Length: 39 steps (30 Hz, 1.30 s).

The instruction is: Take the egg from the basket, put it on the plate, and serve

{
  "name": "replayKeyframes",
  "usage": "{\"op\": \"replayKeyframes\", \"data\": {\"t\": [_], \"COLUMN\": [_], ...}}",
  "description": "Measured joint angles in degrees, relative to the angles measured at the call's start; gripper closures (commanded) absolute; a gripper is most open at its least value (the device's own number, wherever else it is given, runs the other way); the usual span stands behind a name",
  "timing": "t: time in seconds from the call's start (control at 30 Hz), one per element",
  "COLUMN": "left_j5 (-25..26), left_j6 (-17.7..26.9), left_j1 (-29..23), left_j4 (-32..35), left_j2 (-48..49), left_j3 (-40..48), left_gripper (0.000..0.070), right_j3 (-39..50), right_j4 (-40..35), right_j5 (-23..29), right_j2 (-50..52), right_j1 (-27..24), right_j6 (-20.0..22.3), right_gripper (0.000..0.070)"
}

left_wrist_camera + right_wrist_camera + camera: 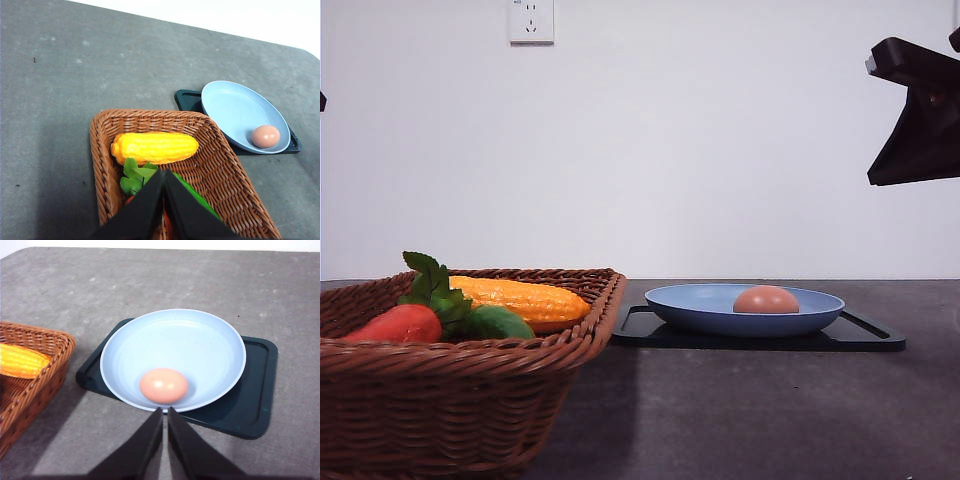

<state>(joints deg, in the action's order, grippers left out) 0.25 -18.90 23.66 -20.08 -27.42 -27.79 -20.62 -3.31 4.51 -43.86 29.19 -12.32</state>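
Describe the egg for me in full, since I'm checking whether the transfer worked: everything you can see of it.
The egg is small, smooth and pinkish-brown, plain and unmarked, with a soft sheen on top. It looks whole and lies on its side inside the blue plate, off-centre and close to the rim on the robot's side. It touches only the plate. The plate sits on a black tray. The closed right gripper is above and near the egg but apart from it.
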Motion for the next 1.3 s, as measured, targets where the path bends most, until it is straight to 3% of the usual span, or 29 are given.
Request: {"op": "replayKeyframes", "data": {"t": [0.17, 0.3, 0.57, 0.67, 0.87, 1.03, 1.3], "left_j5": [0.0, 0.0, 0.0, 0.0, 0.0, 0.0, 0.0], "left_j6": [0.1, 3.9, 14.3, 16.1, 16.4, 14.5, 13.5], "left_j1": [0.0, -1.8, -12.3, -16.2, -21.7, -23.2, -23.3], "left_j4": [-0.7, -2.2, -0.5, -0.4, 7.1, 8.4, 9.7], "left_j2": [1.1, 8.5, 22.6, 25.1, 27.2, 27.2, 27.2], "left_j3": [0.0, 0.0, 3.3, 7.0, 16.8, 24.6, 26.0], "left_gripper": [0.0700, 0.0700, 0.0700, 0.0700, 0.0700, 0.0700, 0.0700], "right_j3": [0.0, 0.0, 0.0, 0.0, 0.0, 0.0, 0.0], "right_j4": [-0.1, -0.2, -0.3, -0.3, -0.3, -0.3, -0.3], "right_j5": [0.0, 0.0, 0.0, 0.0, 0.0, 0.0, 0.0], "right_j2": [0.0, 0.0, 0.0, 0.0, 0.0, 0.0, 0.0], "right_j1": [0.0, 0.0, 0.0, 0.0, 0.0, 0.0, 0.0], "right_j6": [0.0, 0.0, 0.0, 0.0, -0.1, -0.1, -0.1], "right_gripper": [0.0700, 0.0700, 0.0700, 0.0700, 0.0700, 0.0700, 0.0700]}}
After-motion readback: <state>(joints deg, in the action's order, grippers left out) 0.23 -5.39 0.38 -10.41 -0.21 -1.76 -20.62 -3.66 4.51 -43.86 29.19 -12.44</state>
